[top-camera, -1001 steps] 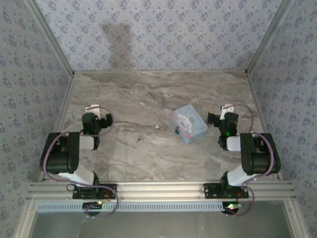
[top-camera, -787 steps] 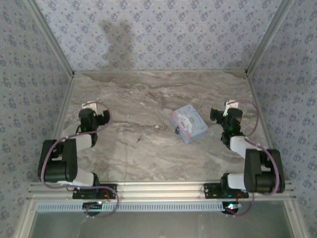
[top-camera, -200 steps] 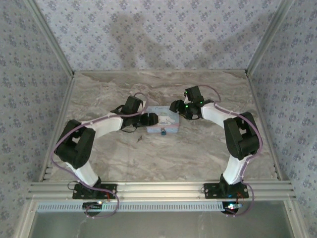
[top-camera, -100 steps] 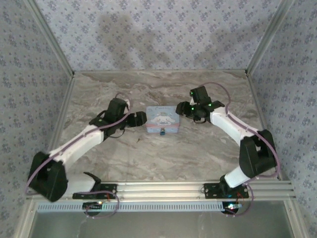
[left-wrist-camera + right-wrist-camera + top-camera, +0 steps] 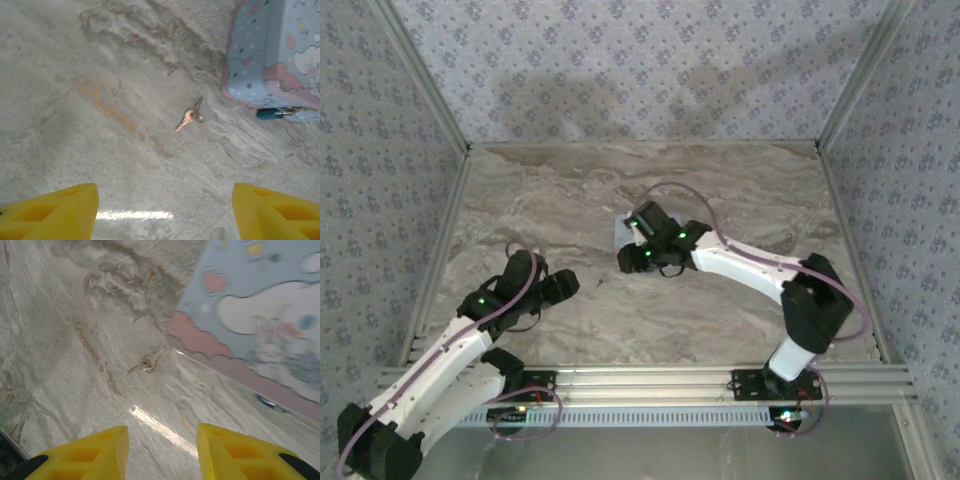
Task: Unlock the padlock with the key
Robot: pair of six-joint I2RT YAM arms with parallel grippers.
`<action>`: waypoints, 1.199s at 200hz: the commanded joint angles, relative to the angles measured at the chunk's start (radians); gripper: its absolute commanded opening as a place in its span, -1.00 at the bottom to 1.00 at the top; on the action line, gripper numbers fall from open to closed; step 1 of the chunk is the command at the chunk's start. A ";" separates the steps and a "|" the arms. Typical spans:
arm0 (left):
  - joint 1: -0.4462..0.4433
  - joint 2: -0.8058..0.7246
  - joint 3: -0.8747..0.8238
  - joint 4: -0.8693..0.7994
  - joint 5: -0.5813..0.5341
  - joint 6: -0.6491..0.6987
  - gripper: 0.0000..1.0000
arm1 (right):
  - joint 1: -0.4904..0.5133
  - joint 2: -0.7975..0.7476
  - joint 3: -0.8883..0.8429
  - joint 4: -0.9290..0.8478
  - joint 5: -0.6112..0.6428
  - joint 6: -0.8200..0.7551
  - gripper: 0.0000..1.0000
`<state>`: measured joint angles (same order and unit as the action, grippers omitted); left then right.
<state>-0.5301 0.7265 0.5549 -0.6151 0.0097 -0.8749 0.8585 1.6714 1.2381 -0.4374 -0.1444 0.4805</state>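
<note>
Two tools hang open over the marbled desk (image 5: 75, 125), and neither holds anything. The left tool (image 5: 164, 200) shows its yellow fingers (image 5: 55, 210) spread wide. The right tool (image 5: 162, 435), reaching over the light blue cartoon tin (image 5: 260, 305), shows a narrower gap.

The key (image 5: 189, 116), small and brassy, lies flat on the bare desk near the tin's corner, clear of its wall. The padlock (image 5: 270, 113), a tiny dark teal block with a gold end, sits against the foot of the tin's side wall. I cannot tell whether it is hooked to the tin's clasp.

The step in hand looks like picking up the key, and the right tool seems best placed for it. In the right wrist view the key sits ahead of the fingers and slightly left of their centre line. The tool should go forward and a touch left before it descends.

A flat key on hard stone gives little to bite. The fingertips should therefore come right down to the desk and close across the key's narrow width. It should turn the wrist to match the key's slant, or one finger may push the key away. It is best to grip the round head, which leaves the blade free to enter the lock.

The left tool would do best steadying the padlock.
</note>
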 commanded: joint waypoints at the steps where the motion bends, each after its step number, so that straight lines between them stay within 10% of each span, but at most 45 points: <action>1: -0.004 -0.029 0.006 -0.059 -0.013 -0.060 0.43 | 0.042 0.083 0.062 -0.008 0.038 -0.029 -0.15; 240: -0.002 -0.158 -0.081 -0.058 -0.013 -0.145 0.45 | 0.169 0.491 0.360 -0.121 0.246 -0.092 -0.22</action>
<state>-0.5301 0.5766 0.4812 -0.6556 0.0059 -0.9920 1.0222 2.1338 1.5738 -0.5179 0.0753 0.3985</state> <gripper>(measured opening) 0.725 0.396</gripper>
